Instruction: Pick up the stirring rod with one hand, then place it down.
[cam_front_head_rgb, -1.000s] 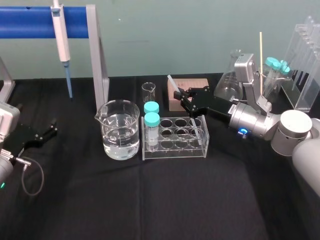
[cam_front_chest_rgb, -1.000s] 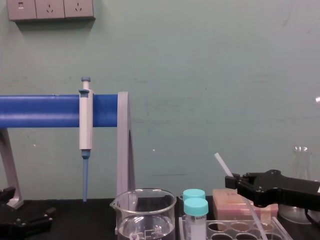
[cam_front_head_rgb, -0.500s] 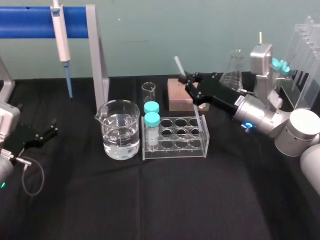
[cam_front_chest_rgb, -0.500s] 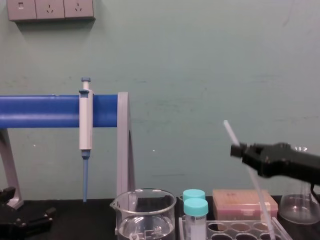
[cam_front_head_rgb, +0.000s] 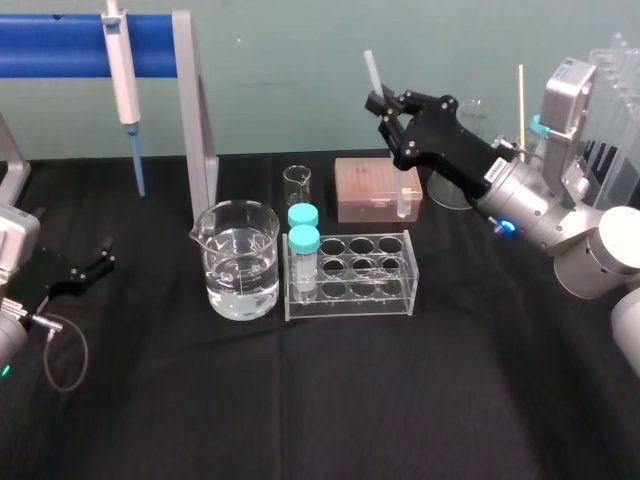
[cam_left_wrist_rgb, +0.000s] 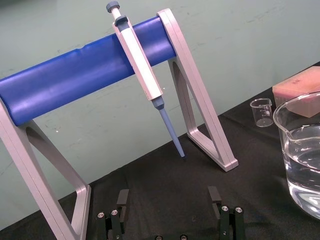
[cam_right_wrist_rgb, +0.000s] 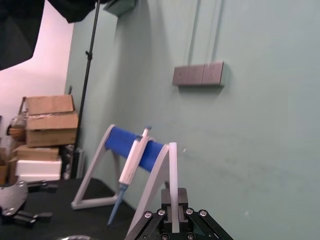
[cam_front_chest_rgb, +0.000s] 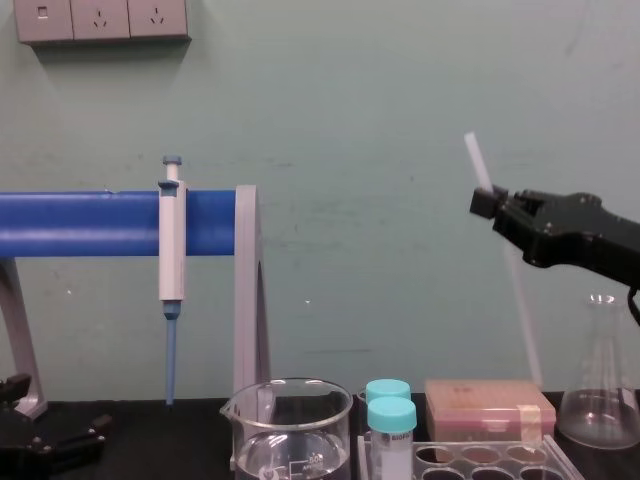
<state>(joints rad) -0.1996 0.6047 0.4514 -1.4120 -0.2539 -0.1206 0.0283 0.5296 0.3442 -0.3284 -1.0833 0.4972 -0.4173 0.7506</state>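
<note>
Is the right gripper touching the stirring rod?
Touching. Right wrist view: the stirring rod clamped between the right gripper's fingers; chest view shows it passing through them. The left gripper rests open, far left.

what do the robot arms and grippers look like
The right gripper and left gripper are black with angular fingers, on silver-grey rounded arm segments. The right carries a white label and a blue light; the left trails a thin grey cable loop.

Upper left: a grey-and-blue pipette (cam_front_head_rgb: 123, 70) hangs off a blue-bar stand (cam_front_head_rgb: 50, 45). Centre of the head view: a glass beaker (cam_front_head_rgb: 238, 262) about half full of water, right beside a clear tube rack (cam_front_head_rgb: 350, 302) holding two teal-capped vials (cam_front_head_rgb: 304, 241). Behind them are a tiny beaker (cam_front_head_rgb: 297, 186) and a pinkish box (cam_front_head_rgb: 366, 185). A conical flask (cam_front_chest_rgb: 597, 410) sits lower right in the chest view.
</note>
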